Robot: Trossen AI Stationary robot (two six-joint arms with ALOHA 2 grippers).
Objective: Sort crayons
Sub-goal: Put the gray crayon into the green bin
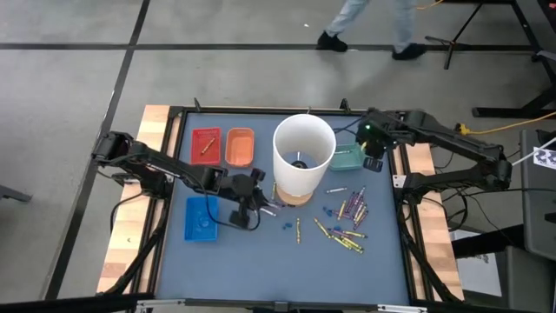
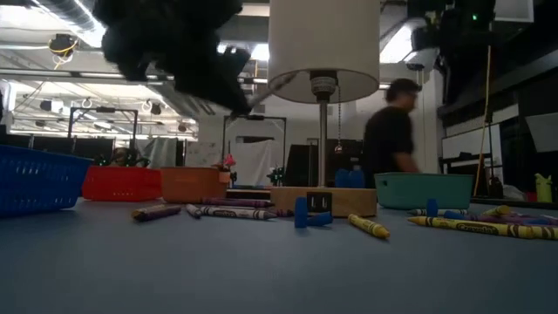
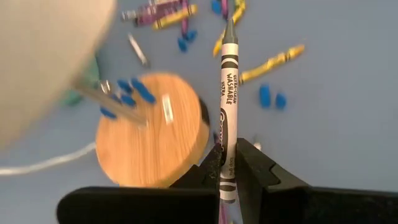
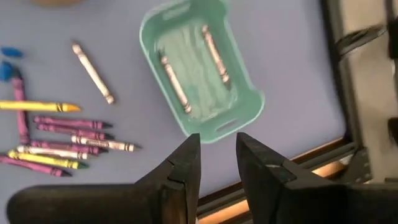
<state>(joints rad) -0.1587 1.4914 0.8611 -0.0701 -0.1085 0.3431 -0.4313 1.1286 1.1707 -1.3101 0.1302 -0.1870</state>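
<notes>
Left gripper (image 3: pixel 227 163), raised above the table just left of the lamp base, is clamped on a grey crayon (image 3: pixel 229 93) that sticks out forward past its fingertips. Right gripper (image 4: pixel 217 158) hangs above the near rim of the teal tray at the far right of the mat, its jaws parted with nothing between them.

Blue mat (image 1: pixel 261 261): the work surface, framed by a black border and wooden side rails.

Lamp (image 1: pixel 304 155): a tall white shade on a round wooden base (image 3: pixel 149 134), standing near the middle of the mat, slightly toward the far side.

Trays: a blue tray (image 1: pixel 201 217) at the left near side; a red tray (image 1: pixel 206 143) and an orange tray (image 1: pixel 240 146) side by side at the far left; the teal tray (image 4: pixel 202 71) to the right of the lamp. The red tray holds one crayon, and the teal tray holds two grey ones lying lengthwise.

Loose crayons (image 1: pixel 347 228): a scatter of purple, yellow and grey sticks on the mat to the right of the lamp and nearer than it, some touching, some apart.

Small blue pieces (image 1: pixel 327 211) lie among the crayons.

A person (image 2: pixel 390 139) in dark clothing stands in the room beyond the table.
</notes>
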